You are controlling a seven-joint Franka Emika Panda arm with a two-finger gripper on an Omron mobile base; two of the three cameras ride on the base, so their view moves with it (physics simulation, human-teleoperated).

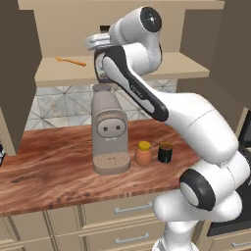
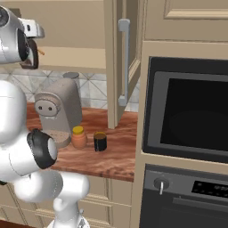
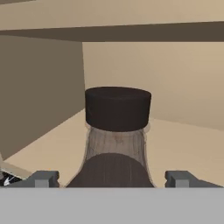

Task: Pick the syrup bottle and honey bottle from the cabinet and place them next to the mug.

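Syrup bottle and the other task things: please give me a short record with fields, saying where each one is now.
syrup bottle: upright on the cabinet shelf, between the fingertips
gripper: open, one fingertip each side of the bottle
honey bottle: on the counter, between coffee machine and mug
mug: on the counter, right of the honey bottle

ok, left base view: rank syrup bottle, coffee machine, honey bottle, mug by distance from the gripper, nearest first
1. Tall dark brown syrup bottle with black cap: on the cabinet shelf, right at the gripper.
2. Grey coffee machine: on the counter, below the gripper.
3. Squat orange yellow-lidded honey bottle: right of the machine.
4. Small black mug: farthest right.
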